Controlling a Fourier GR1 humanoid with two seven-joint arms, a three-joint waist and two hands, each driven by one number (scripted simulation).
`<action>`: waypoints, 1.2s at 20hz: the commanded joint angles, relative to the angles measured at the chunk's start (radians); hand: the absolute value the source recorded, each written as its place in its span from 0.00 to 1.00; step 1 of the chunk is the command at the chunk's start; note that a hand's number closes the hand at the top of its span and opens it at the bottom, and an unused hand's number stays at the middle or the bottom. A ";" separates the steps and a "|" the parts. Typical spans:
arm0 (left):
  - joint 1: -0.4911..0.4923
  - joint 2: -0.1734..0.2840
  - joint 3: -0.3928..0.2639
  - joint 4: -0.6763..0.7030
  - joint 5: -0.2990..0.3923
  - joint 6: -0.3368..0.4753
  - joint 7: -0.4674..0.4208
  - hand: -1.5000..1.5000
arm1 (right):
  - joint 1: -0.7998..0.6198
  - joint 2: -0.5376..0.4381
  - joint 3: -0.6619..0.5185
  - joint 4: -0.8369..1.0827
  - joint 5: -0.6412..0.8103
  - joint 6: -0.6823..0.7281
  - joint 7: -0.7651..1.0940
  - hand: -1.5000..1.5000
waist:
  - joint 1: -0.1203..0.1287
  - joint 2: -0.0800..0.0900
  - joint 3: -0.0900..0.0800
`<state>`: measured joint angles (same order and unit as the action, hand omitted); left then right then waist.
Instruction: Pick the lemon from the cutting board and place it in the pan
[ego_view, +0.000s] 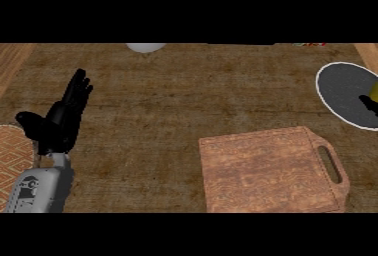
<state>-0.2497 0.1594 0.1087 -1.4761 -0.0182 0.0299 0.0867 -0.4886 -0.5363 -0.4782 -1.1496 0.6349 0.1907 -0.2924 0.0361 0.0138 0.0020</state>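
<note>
At the right edge, over the one pan (341, 95), only a sliver of yellow lemon (374, 91) and a dark bit of the right hand (368, 104) show; its grip I cannot tell. The left hand (63, 117) rests with fingers straight, pointing up. One cutting board (269, 172) lies bare on the table (184, 95)

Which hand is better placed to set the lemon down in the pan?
Right. Part of the right hand shows at the view's right edge over the pan, beside a yellow sliver, probably the lemon. The left hand rests open at the far left, across the counter from the pan.
</note>
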 joint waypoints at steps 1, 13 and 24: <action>0.002 -0.017 -0.026 -0.022 -0.008 -0.001 -0.001 0.50 | -0.078 -0.089 -0.013 0.255 0.101 -0.158 -0.118 1.00 | 0.029 0.010 0.002; -0.057 -0.014 -0.022 0.027 -0.001 -0.013 -0.015 0.50 | -0.235 -0.126 -0.047 0.717 0.152 -0.383 -0.293 1.00 | 0.058 0.030 0.006; -0.086 -0.034 -0.031 0.025 -0.007 0.006 0.001 0.50 | -0.283 -0.158 -0.067 0.931 0.106 -0.059 -0.314 0.00 | 0.064 0.035 0.010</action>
<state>-0.3213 0.1300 0.0763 -1.4509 -0.0255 0.0280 0.0810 -0.7644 -0.6806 -0.5389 -0.2687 0.7458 0.0862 -0.5721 0.1014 0.0475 0.0103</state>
